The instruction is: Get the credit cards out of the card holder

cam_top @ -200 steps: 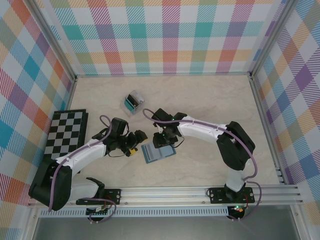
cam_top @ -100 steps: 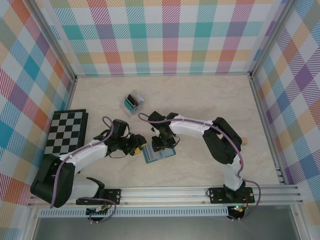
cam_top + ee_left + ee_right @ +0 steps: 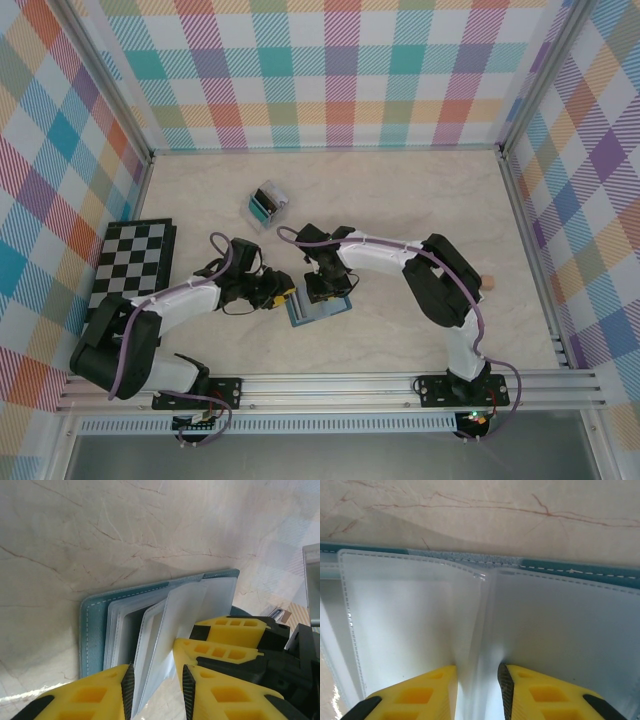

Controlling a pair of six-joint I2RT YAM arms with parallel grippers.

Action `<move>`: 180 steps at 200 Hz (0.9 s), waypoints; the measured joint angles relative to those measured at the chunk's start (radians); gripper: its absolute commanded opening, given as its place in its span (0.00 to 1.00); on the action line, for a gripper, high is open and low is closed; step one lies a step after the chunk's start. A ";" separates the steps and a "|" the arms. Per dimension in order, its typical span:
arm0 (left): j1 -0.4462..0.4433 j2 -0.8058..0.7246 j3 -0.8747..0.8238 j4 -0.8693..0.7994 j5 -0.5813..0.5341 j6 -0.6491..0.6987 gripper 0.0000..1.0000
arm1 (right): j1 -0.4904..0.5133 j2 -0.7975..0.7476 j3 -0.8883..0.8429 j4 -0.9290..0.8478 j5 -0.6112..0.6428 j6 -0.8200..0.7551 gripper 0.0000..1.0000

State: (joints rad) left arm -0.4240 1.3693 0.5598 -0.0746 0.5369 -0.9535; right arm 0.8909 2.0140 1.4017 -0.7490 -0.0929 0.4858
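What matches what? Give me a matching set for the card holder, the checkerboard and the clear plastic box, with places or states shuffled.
Things:
1. card holder
2. checkerboard
3. clear plastic box

Places or states:
A. at the left edge of the table
B. farthest back on the table
C. teal, lying open

Pairs: 1-C, 2-A, 3-B.

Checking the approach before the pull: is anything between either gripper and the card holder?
Nothing visible does. The left gripper and the right gripper each straddle a clear sleeve of the open card holder, jaws apart.
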 measured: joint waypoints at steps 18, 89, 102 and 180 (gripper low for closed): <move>-0.005 0.016 0.002 0.000 0.005 0.000 0.33 | 0.000 -0.003 -0.008 0.009 0.000 0.000 0.29; -0.028 0.032 0.046 -0.001 0.005 0.000 0.32 | 0.000 -0.019 -0.035 0.040 0.000 0.004 0.27; -0.033 0.032 0.047 -0.001 0.004 0.000 0.32 | 0.000 -0.021 -0.039 0.045 0.000 0.004 0.27; -0.072 0.136 0.080 0.023 0.014 0.000 0.34 | -0.006 -0.049 -0.082 0.093 -0.012 0.027 0.23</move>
State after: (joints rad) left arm -0.4961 1.5051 0.6395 -0.0517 0.5514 -0.9535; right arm 0.8852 1.9648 1.3197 -0.6556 -0.1051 0.5133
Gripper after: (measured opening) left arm 0.346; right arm 0.238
